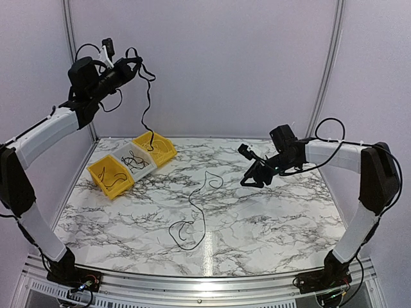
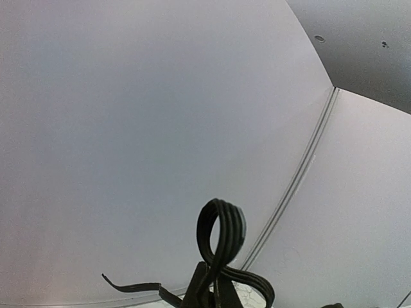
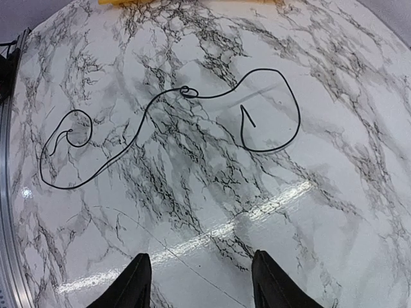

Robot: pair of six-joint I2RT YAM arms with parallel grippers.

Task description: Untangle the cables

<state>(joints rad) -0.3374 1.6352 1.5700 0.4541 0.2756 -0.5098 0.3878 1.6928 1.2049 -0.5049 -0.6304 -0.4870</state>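
My left hand (image 1: 128, 63), high in the upper left of the overhead view, is clenched on a hanging cable (image 1: 145, 109) that trails down to the bins (image 1: 168, 154) at the left. My right hand (image 3: 202, 282) is released and empty above the bench (image 1: 276, 218). A loose cable (image 3: 187, 92) lies curled at the centre. The cables are black and string-thin. I judge them light, limp and quick to snag, best gripped near a free end.

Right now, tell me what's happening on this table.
The left arm is raised high, its jaws shut on a thin black cable that hangs down into the rear yellow bin. The right arm hovers over the marble table with jaws open and empty, a second cable lying loose in front of it. More cables sit in the white bin and front yellow bin.
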